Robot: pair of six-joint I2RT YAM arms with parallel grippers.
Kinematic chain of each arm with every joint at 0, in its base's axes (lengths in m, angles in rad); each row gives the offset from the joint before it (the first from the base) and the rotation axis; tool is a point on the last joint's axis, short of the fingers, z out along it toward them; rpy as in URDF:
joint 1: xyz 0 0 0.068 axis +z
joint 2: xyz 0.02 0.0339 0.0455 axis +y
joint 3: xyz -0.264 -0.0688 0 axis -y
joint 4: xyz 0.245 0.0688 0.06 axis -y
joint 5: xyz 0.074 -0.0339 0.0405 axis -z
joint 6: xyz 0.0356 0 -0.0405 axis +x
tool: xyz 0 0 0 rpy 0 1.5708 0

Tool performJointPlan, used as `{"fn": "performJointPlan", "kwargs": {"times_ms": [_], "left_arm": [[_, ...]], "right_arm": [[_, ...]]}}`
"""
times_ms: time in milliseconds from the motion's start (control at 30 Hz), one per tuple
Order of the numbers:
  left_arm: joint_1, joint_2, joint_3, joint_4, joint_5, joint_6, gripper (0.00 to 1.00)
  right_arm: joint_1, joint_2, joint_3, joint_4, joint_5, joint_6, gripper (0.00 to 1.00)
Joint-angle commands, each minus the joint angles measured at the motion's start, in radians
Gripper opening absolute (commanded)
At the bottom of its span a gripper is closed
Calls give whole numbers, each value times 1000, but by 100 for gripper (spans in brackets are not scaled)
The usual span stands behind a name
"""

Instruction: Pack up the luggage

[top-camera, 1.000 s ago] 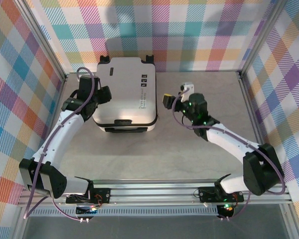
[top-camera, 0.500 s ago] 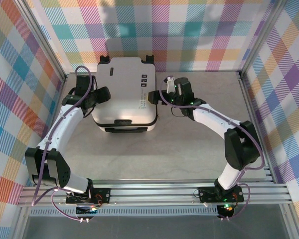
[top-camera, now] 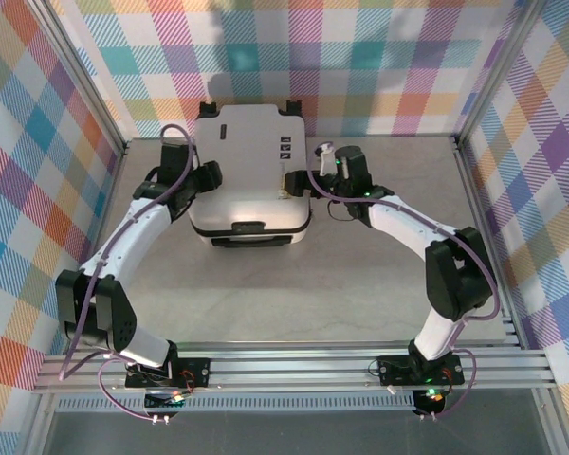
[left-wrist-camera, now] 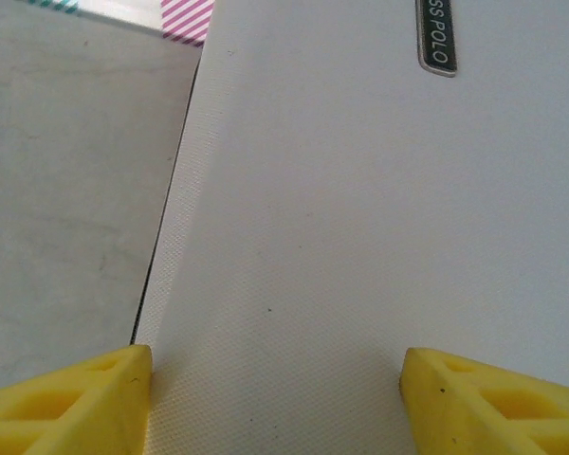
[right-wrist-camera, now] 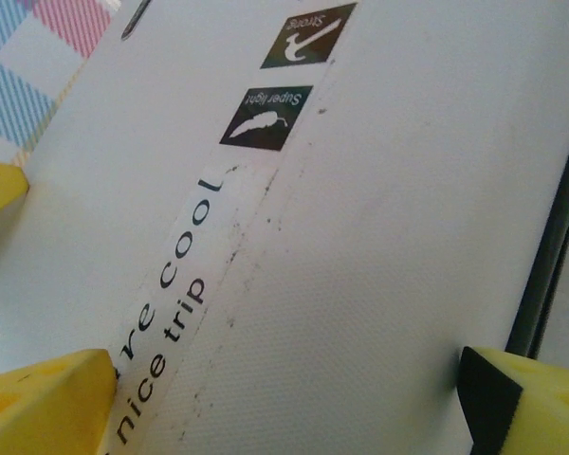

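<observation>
Small white hard-shell suitcase (top-camera: 249, 190) is shut and lying flat at the back middle of the pale grey table (top-camera: 360, 284), its far end close to the plaid back wall (top-camera: 389, 66). Black wheels (top-camera: 209, 107) poke out at that far end. A dark handle (top-camera: 247, 228) sits on the near edge.

Both arms are reached in to it, one on each side.

Left gripper (left-wrist-camera: 277, 403): at the case's left flank, about mid-length. Jaws are spread wide. From its wrist camera, the yellow fingertips (left-wrist-camera: 66, 398) sit in the two bottom corners with white textured shell between them. The left tip is right at the shell's edge, where the table starts. Nothing is pinched. I can't tell whether the tips actually press on the shell. A small dark badge (left-wrist-camera: 436, 38) is on the shell further up.

Right gripper (right-wrist-camera: 284, 408): at the case's right flank, roughly opposite the left one. Jaws are also spread wide, with a yellow pad (right-wrist-camera: 43, 403) low on each side and the lid surface between them. It isn't clamping anything, and contact is again unclear. Its wrist view shows black printed lettering (right-wrist-camera: 166, 313) running up the shell and two small black icon labels (right-wrist-camera: 266, 118) above that. The black zipper seam (right-wrist-camera: 550, 246) is along the right.
</observation>
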Motion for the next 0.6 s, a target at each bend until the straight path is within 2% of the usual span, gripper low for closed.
{"fn": "performJointPlan", "kwargs": {"times_ms": [0,133,300,400,567], "left_arm": [[-191,107,-15,-38,257,-26,67],[-295,151,27,-28,227,-29,67],[-355,193,63,-10,238,-55,66],[-371,185,67,-17,178,-69,67],[-370,105,77,-73,-67,-82,72]], "right_arm": [[-14,-56,-81,0,-75,34,92],[-67,-142,-173,9,-83,41,92],[-126,-239,-250,-20,-89,26,93],[-177,-263,-249,-62,-106,4,94],[-277,-281,-238,-97,-133,6,94]]}}
